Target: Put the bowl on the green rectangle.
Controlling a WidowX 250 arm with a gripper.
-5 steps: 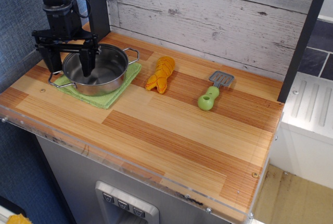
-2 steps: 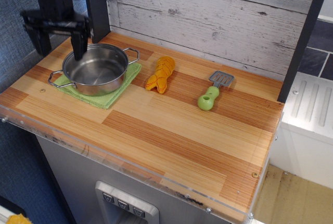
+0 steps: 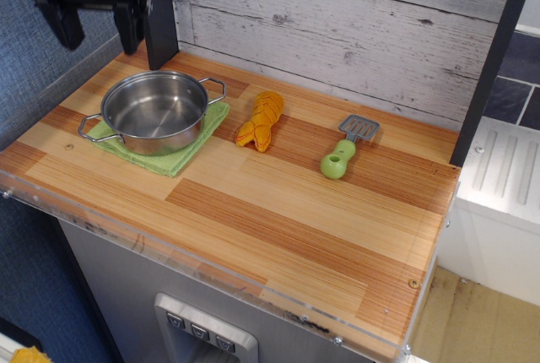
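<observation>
The bowl [image 3: 155, 112], a shiny steel pot with two wire loop handles, stands upright on the light-green folded cloth [image 3: 173, 158] at the left of the wooden counter. The cloth shows around the pot's front and right sides. My gripper [image 3: 97, 29] hangs open and empty above and behind the pot, near the top left corner, well apart from it. Its two dark fingers [image 3: 128, 29] point down with a wide gap between them.
A yellow-orange toy shrimp tail lies to the right of the pot. A green-handled toy spatula [image 3: 348, 148] lies further right. A dark post [image 3: 157, 8] stands behind the pot, and a white plank wall [image 3: 337, 25] runs along the back.
My gripper has let go of the pot's rim and risen up and back, away from it. The pot stays still on the cloth.
</observation>
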